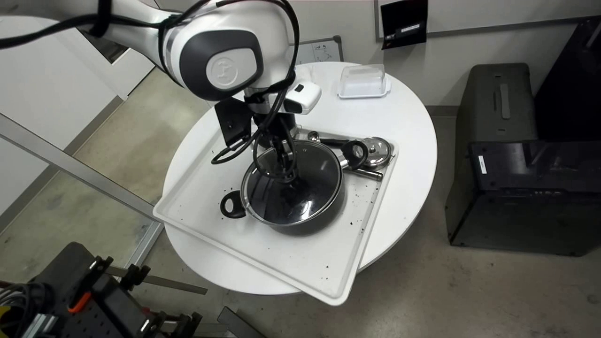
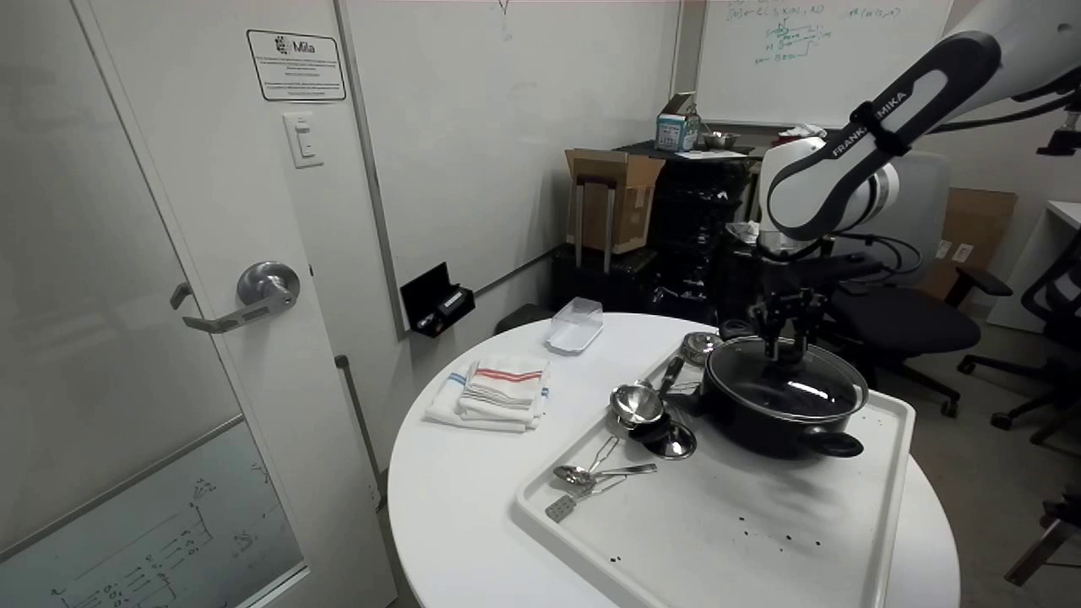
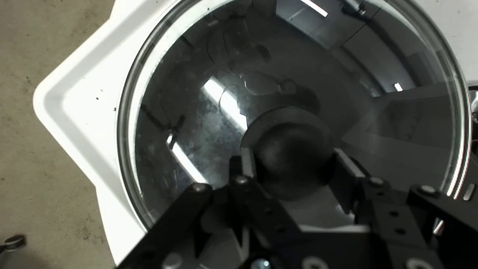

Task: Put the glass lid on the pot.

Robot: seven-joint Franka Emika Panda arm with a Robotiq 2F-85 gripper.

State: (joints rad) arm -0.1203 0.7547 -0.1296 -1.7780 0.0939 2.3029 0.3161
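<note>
Wrist view, lower centre: my gripper [image 3: 297, 164] pinches the glass lid [image 3: 287, 82] by its knob [image 3: 294, 145]; I'd check it sits level on the pot [image 2: 754, 429] before releasing.

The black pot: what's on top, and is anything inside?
The glass lid lies over the pot, the end effector straddling its knob; reflections and darkness hide any contents.

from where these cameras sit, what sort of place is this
Probably a research lab or office room, not a kitchen: there's a whiteboard with handwriting, an office chair, and a Franka robot arm.
</note>
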